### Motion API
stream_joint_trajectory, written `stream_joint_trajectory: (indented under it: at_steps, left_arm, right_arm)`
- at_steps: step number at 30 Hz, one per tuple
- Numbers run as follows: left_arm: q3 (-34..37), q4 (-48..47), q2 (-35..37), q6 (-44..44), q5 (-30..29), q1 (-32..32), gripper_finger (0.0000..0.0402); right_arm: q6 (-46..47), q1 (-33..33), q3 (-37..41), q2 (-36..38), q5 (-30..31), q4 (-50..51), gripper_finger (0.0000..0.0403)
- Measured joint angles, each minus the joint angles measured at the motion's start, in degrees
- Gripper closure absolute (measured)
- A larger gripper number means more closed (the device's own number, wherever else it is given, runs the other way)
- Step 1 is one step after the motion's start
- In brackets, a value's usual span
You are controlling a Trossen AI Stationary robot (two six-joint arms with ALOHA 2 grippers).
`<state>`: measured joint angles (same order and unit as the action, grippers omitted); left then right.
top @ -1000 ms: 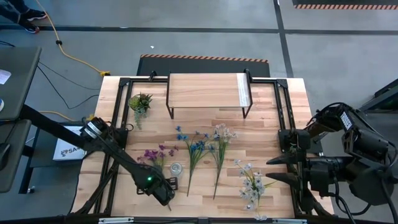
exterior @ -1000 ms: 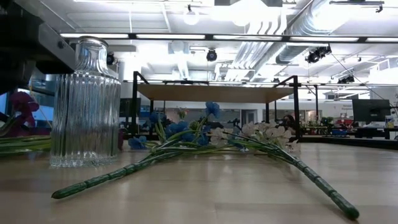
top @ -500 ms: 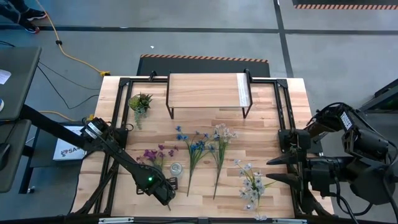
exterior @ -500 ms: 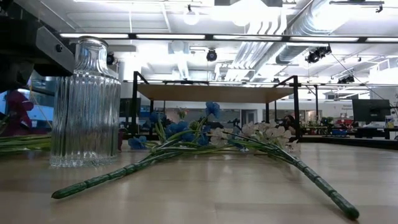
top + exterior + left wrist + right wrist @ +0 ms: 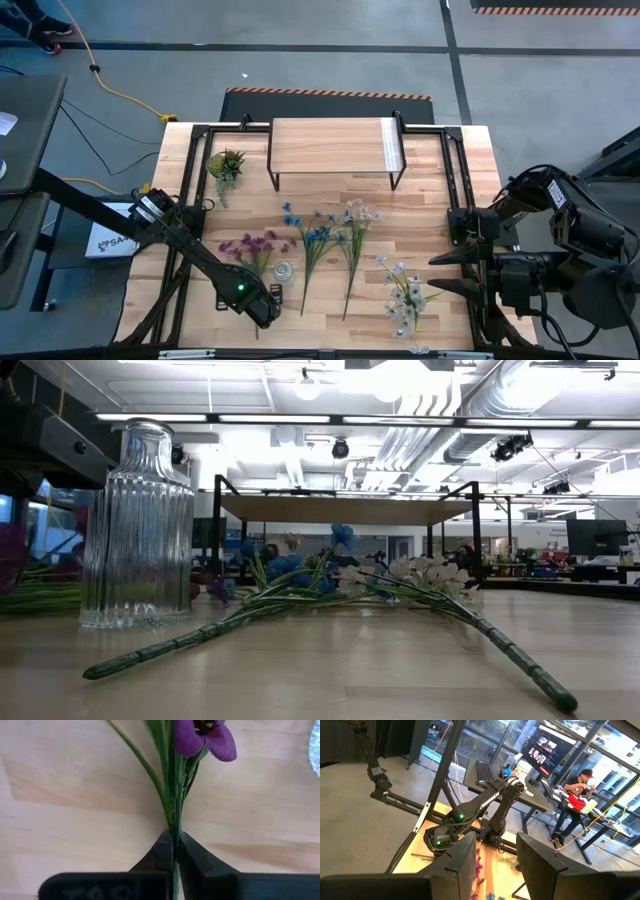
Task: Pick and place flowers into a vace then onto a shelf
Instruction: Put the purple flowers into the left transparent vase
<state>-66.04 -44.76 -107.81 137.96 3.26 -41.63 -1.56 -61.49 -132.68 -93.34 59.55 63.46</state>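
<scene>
A spray of purple flowers (image 5: 250,245) lies on the table left of the clear ribbed glass vase (image 5: 284,270), which stands upright (image 5: 137,525). My left gripper (image 5: 262,312) is over the spray's stem near the table's front edge, shut on it (image 5: 175,855). Blue flowers (image 5: 315,236) and white-pink flowers (image 5: 354,216) lie flat in the middle. Another pale spray (image 5: 403,292) lies to the right. The shelf (image 5: 335,147) stands at the far side. My right gripper (image 5: 440,272) waits high at the right edge, open (image 5: 495,855). My left gripper pinches the purple spray's thin green stem (image 5: 175,827) between its two fingertips, below the leaves and blossoms. The fingers come from above, pointing down, one on each side of the stem. The spray lies low along the table, blossoms toward the far side.
A small green potted plant (image 5: 226,165) stands at the far left beside the shelf. Black frame rails (image 5: 462,190) run along the table's left and right sides. Bare wood (image 5: 330,330) lies along the front edge between the sprays.
My left gripper has shut on the purple spray's stem without changing place. The spray has shifted slightly: its blossoms have swung a little toward the table's left edge, and its stem end has moved with the fingers.
</scene>
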Motion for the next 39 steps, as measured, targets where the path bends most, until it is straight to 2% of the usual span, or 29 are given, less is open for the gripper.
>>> stream_joint_trajectory:
  at_steps: [9,18,28,39]
  left_arm:
    - [0.0,-0.8,0.0,0.1,0.6,0.0,0.0359]
    - [-3.3,-11.9,-0.4,0.3,-1.1,0.0,0.0359]
    - [-7.4,-16.3,-0.4,0.3,-2.6,0.0,0.0359]
    - [-19.6,-39.6,-0.2,0.3,-4.2,0.0,0.0359]
  right_arm:
    - [0.0,0.0,0.0,0.0,0.0,0.0,0.0269]
    - [0.0,0.0,0.0,0.0,0.0,0.0,0.0269]
    - [0.0,0.0,0.0,0.0,-0.1,0.0,0.0269]
    - [0.0,0.0,0.0,0.0,-0.1,0.0,0.0269]
